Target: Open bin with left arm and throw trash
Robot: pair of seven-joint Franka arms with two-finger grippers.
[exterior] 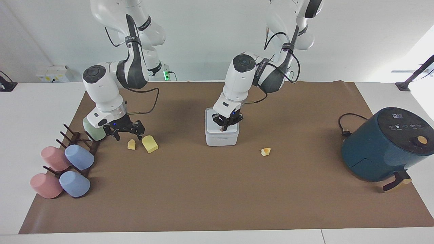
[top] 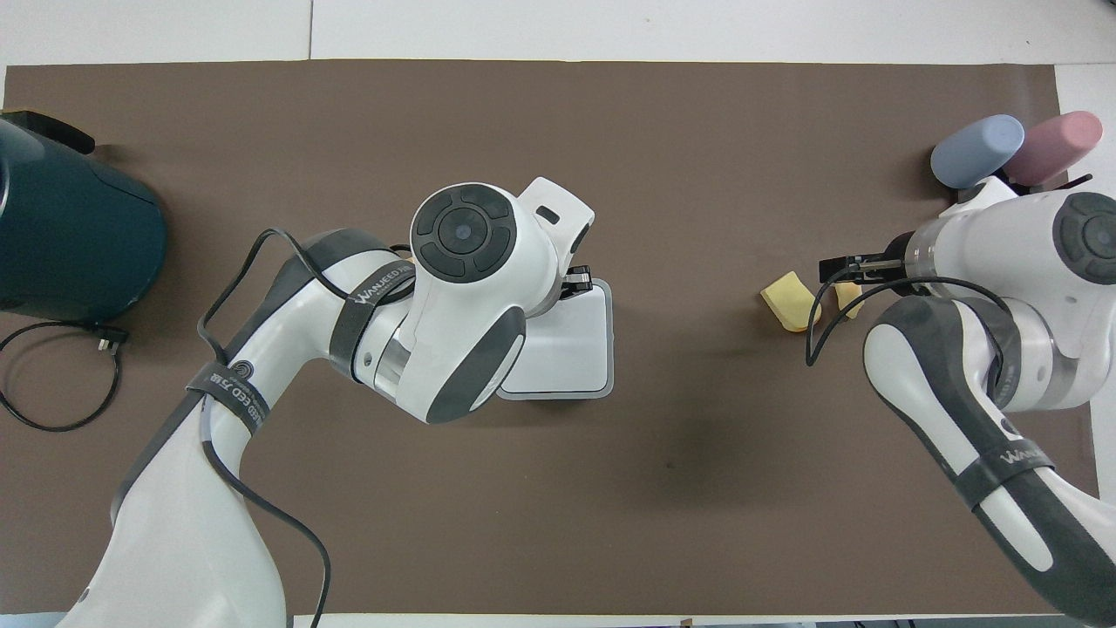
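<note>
From the facing view, the white bin [exterior: 222,134] sits in the middle of the brown mat [exterior: 210,196], a bit closer to the robots' edge of the table, and its lid is flat down. The left gripper [exterior: 226,122] is right on top of the lid, and its fingers are shut. The right gripper [exterior: 126,130] is low over the small yellow lump [exterior: 131,144], with its fingers spread apart and nothing in them. The yellow block [exterior: 149,143] lies just beside that lump, toward the left arm's end. The tiny white-and-orange lump [exterior: 265,151] lies near the bin, toward the left arm's end. From the overhead view, the left arm hides part of the bin [top: 571,353], and the right arm covers part of the yellow block [top: 788,300].
</note>
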